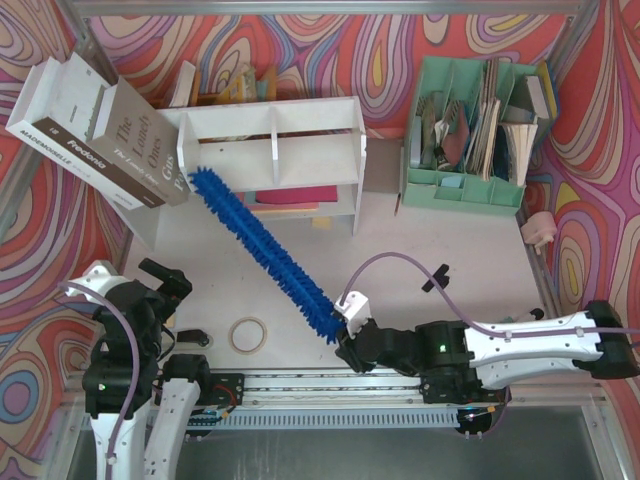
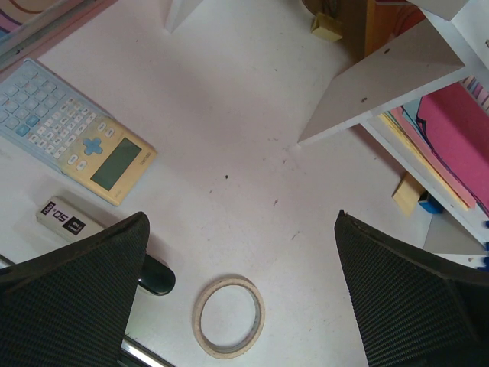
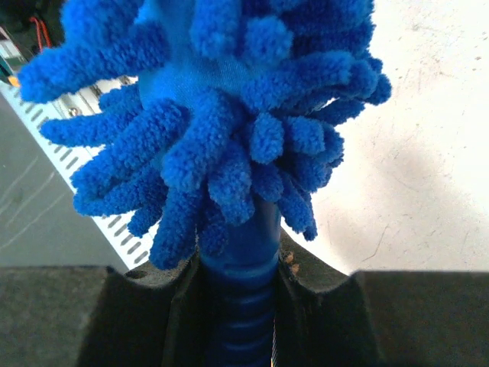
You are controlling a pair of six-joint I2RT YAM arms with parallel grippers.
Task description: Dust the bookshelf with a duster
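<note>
Our right gripper [image 3: 241, 277] clamps the fluffy blue microfibre duster [image 1: 264, 249] by its handle; our left gripper [image 2: 242, 217] gapes. We should sweep the white wooden bookshelf [image 1: 270, 118] lightly.

Grippers: I count 2 on my feeds, the left gripper [image 2: 241, 222] and the right gripper [image 3: 243, 264].
Duster: 1 blue fluffy duster [image 1: 262, 245].
Bookshelf: 1 white bookshelf [image 1: 300, 112].
Upper compartments: 2, split by 1 central divider.
Lower shelf: 1; I cannot count the flat pink and yellow items stacked on it.
Tape roll: 1 tape roll [image 2: 228, 316].
Calculator: 1 calculator [image 2: 72, 138].
File organizer: 1 mint-green file organizer [image 1: 460, 190]; its contents are too crowded for me to count.
Large books: I make out 3 large books [image 1: 135, 140] at the left.
Labelled block: 1 small white block [image 2: 67, 222].
</note>
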